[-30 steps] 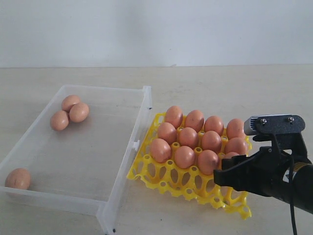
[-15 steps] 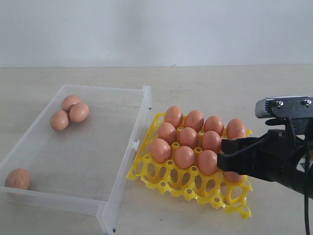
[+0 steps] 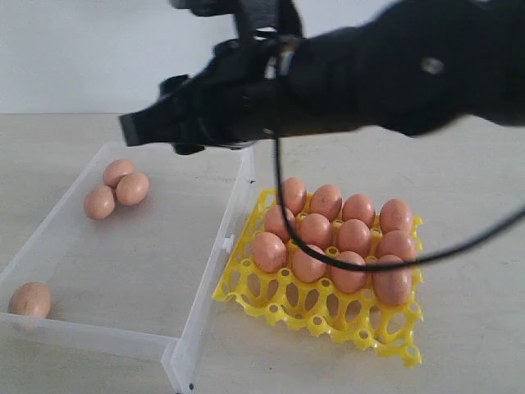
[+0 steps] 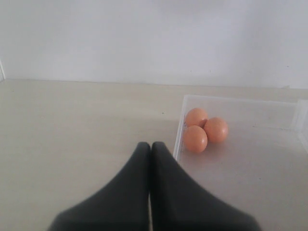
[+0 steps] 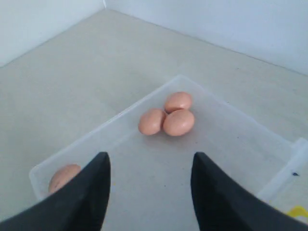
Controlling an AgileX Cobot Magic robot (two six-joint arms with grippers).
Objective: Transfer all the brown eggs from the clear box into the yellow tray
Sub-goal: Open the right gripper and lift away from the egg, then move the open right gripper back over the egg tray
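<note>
The clear box (image 3: 235, 215) lies on the left and holds brown eggs: three touching in a cluster (image 3: 116, 187) at its far end, and one alone (image 3: 29, 300) in the near left corner. The yellow tray (image 3: 328, 316) to its right carries several eggs (image 3: 316, 230) in its back rows, and its front row of cups is bare. My right gripper (image 3: 141, 123) hangs open and empty above the box. In the right wrist view the right gripper (image 5: 150, 161) faces the cluster (image 5: 168, 115). My left gripper (image 4: 150, 144) is shut and empty, just outside the box wall (image 4: 179, 139).
The right arm (image 3: 385, 70) and its black cable (image 3: 361, 264) stretch from the upper right across the tray. A pale wall stands behind the beige tabletop (image 3: 459, 164). A sliver of the yellow tray (image 5: 298, 211) shows in the right wrist view.
My right gripper has risen from the tray's front right and swung left to over the clear box. It uncovered an egg in the tray's right-hand cup. The eggs in the box have not moved.
</note>
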